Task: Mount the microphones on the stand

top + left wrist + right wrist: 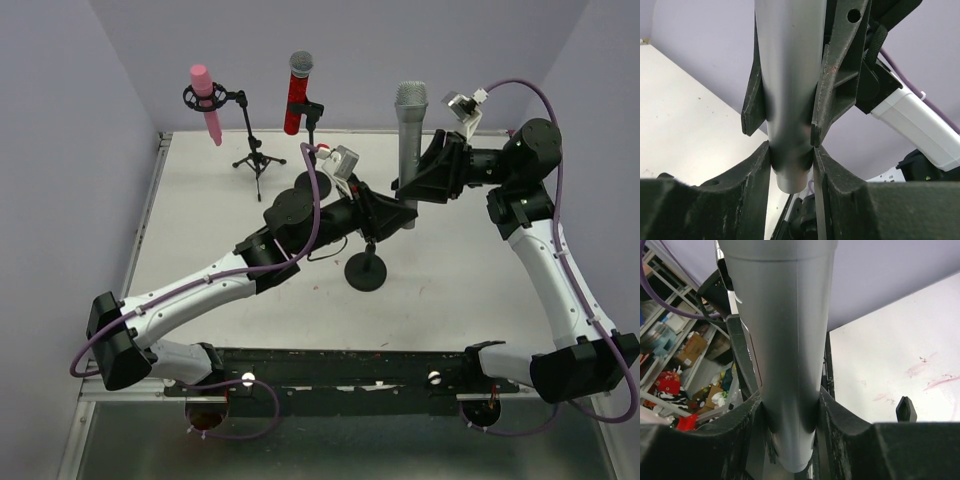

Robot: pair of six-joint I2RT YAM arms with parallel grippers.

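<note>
The silver-grey microphone point(409, 135) stands upright above the table's middle, mesh head up. My right gripper point(412, 190) is shut on its body from the right. My left gripper point(393, 226) is shut on its lower end from the left, just below. In the left wrist view the grey barrel point(790, 100) sits between my jaws point(791, 150), with the right gripper's fingers point(832, 75) clamped above. In the right wrist view the barrel point(785, 340) fills the gap between my jaws point(790, 405). The pink microphone point(207, 103) and the red microphone point(296, 93) sit in stands at the back.
A black stand with a round base point(365, 272) stands just in front of my left gripper. The tripod stand point(256, 160) holds the pink microphone at the back left. The red microphone's stand has a round base point(312, 184). Purple walls enclose the white table point(450, 290).
</note>
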